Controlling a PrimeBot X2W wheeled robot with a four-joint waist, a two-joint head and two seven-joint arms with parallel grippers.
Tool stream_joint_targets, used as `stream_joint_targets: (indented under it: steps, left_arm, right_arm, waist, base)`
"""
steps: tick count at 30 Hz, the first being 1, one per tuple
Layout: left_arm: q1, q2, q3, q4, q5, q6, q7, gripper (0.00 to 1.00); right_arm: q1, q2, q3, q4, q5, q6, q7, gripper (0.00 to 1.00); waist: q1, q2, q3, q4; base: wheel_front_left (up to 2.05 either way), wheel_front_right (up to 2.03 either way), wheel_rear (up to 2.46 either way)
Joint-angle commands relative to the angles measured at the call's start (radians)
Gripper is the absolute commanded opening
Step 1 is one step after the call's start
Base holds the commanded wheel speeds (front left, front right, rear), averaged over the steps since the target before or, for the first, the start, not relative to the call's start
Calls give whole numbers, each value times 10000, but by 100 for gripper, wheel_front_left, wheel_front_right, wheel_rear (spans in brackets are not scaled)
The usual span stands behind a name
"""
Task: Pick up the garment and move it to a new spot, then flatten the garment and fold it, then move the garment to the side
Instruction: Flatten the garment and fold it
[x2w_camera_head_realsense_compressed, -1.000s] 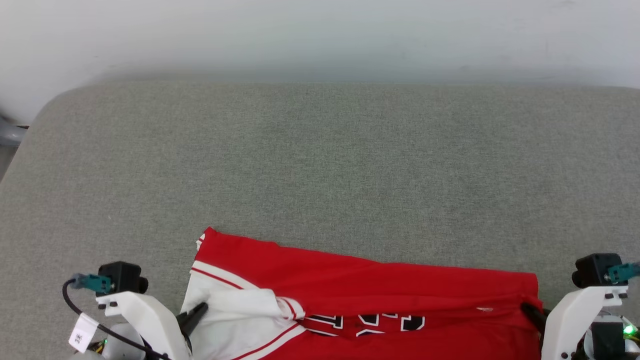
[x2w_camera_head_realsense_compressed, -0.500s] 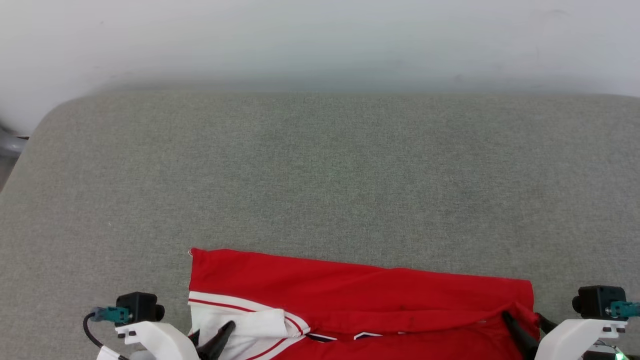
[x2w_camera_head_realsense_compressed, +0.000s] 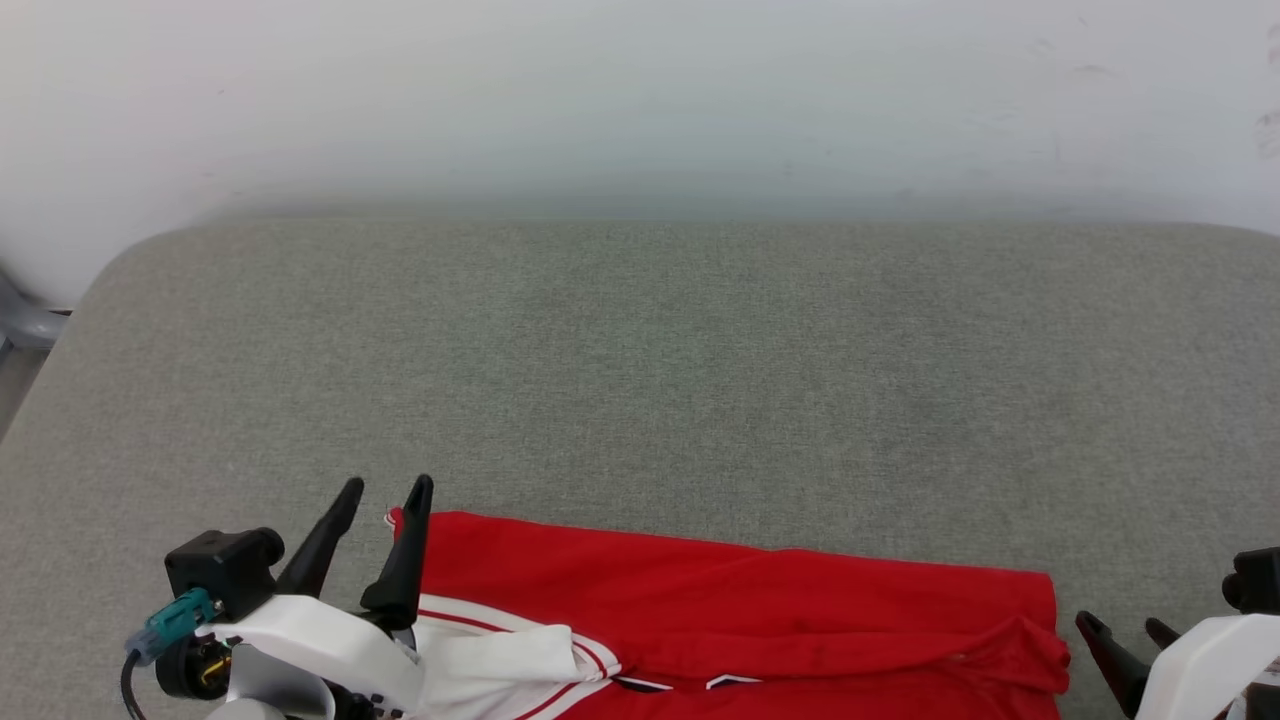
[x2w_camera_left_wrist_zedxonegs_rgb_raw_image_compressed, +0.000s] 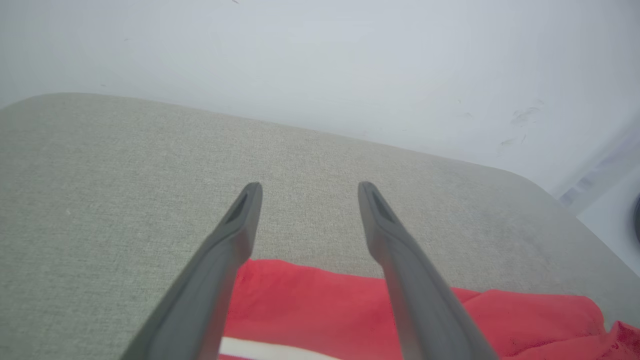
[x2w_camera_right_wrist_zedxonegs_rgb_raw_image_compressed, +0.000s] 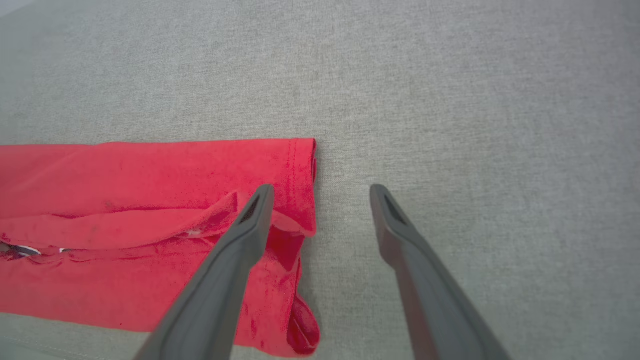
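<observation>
The garment (x2w_camera_head_realsense_compressed: 740, 600) lies folded over along the near edge of the grey padded surface (x2w_camera_head_realsense_compressed: 640, 360), plain red side up, with a white sleeve and striped trim at its left end. My left gripper (x2w_camera_head_realsense_compressed: 385, 490) stands open, raised just off the garment's far left corner, nothing between its fingers. In the left wrist view the left gripper (x2w_camera_left_wrist_zedxonegs_rgb_raw_image_compressed: 306, 186) hangs above the red cloth (x2w_camera_left_wrist_zedxonegs_rgb_raw_image_compressed: 320, 310). My right gripper (x2w_camera_head_realsense_compressed: 1125, 628) is open beside the garment's right edge. In the right wrist view the right gripper (x2w_camera_right_wrist_zedxonegs_rgb_raw_image_compressed: 322, 189) straddles the garment's right edge (x2w_camera_right_wrist_zedxonegs_rgb_raw_image_compressed: 150, 200) without holding it.
A pale wall (x2w_camera_head_realsense_compressed: 640, 90) runs along the far side of the padded surface. The surface's rounded left corner (x2w_camera_head_realsense_compressed: 110, 280) drops off to a grey object on the floor at the far left.
Both grippers have opened and let go of the garment. The left gripper has lifted up off the sleeve. The head view has tilted, so the whole picture shifted down.
</observation>
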Motion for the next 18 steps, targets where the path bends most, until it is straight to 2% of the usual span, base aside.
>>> stream_joint_targets:
  steps: [1,5,9,18]
  left_arm:
    - [-145,-81,31,-77,260,95,-252,100]
    - [-196,-254,235,-320,1169,416,-685,100]
    - [-119,-539,538,-599,1883,649,-792,100]
    - [228,-1024,1128,-971,2879,345,-815,100]
  right_arm:
    - [-142,-97,-113,-37,-12,-6,281,100]
    - [-256,-320,-274,-108,-11,-6,1266,100]
    - [-394,-389,-183,55,36,-6,1797,100]
    - [-526,5,345,890,235,-6,2173,100]
  waist:
    - [1,0,-12,38]
    - [1,0,66,202]
    - [1,0,241,423]
    - [1,0,749,773]
  base:
    - [0,0,0]
    - [0,0,0]
    - [0,0,0]
    - [0,0,0]
